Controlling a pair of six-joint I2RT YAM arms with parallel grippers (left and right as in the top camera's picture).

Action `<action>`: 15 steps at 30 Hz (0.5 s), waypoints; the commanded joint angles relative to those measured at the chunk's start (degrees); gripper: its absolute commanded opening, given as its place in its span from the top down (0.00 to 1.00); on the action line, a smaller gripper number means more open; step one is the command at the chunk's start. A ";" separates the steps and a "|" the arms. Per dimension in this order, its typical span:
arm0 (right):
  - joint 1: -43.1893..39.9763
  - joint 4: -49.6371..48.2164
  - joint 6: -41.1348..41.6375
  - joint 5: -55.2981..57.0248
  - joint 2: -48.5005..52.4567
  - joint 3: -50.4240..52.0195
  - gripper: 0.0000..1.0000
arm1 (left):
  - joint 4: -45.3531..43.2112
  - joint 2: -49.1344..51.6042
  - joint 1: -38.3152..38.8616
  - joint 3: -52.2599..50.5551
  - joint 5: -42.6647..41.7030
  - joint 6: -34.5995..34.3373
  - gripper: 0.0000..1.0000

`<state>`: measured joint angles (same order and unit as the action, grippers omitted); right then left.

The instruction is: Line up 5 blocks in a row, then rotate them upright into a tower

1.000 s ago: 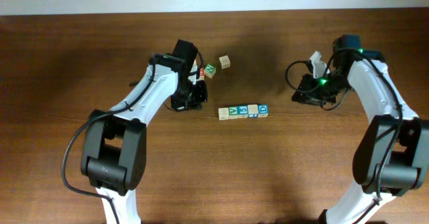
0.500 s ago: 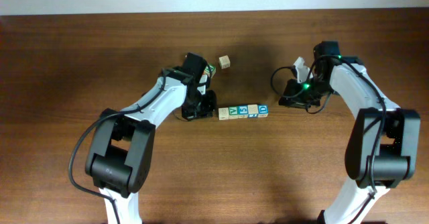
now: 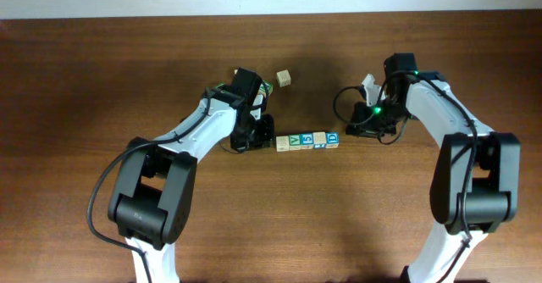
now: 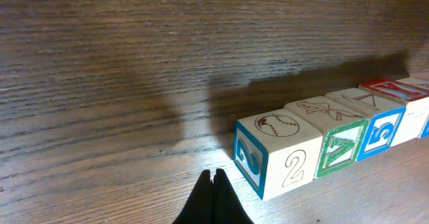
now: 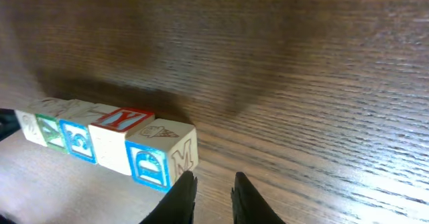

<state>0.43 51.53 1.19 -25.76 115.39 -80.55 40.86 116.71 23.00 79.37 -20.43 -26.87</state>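
Five blocks lie in a straight row (image 3: 306, 140) on the table. From left to right they are a pale "2" block (image 4: 278, 153), a green "V" block (image 4: 342, 140), a blue "5" block (image 4: 379, 130), a pale block with red print on top (image 5: 117, 137) and a blue-faced end block (image 5: 161, 153). My left gripper (image 3: 266, 141) is shut and empty, its tips (image 4: 214, 177) just short of the "2" block. My right gripper (image 3: 350, 133) stands at the row's right end, slightly open (image 5: 211, 184) with nothing between its fingers. Its left finger (image 5: 184, 187) is just short of the end block's "M" face.
A loose pale cube (image 3: 284, 78) lies behind the row. A green-lettered cube (image 3: 265, 87) sits beside it, partly hidden by my left arm. The rest is bare brown wooden table (image 3: 381, 215), with a white wall edge at the back.
My left arm swung right to the row's left end. My right arm moved left and forward to the row's right end. The blocks have not moved.
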 commanded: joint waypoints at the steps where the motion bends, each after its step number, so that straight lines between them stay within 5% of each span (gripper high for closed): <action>1: 0.37 -0.15 0.81 0.94 1.68 0.52 0.80 | -0.11 0.46 -0.13 -0.44 -0.81 -0.52 1.00; 15: 0.37 1.42 1.27 0.70 2.10 0.52 0.80 | -0.17 0.46 -0.11 -0.44 -0.81 -0.50 1.00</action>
<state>0.43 52.69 1.93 -25.39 116.66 -80.53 40.84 116.71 23.00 79.37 -20.43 -26.87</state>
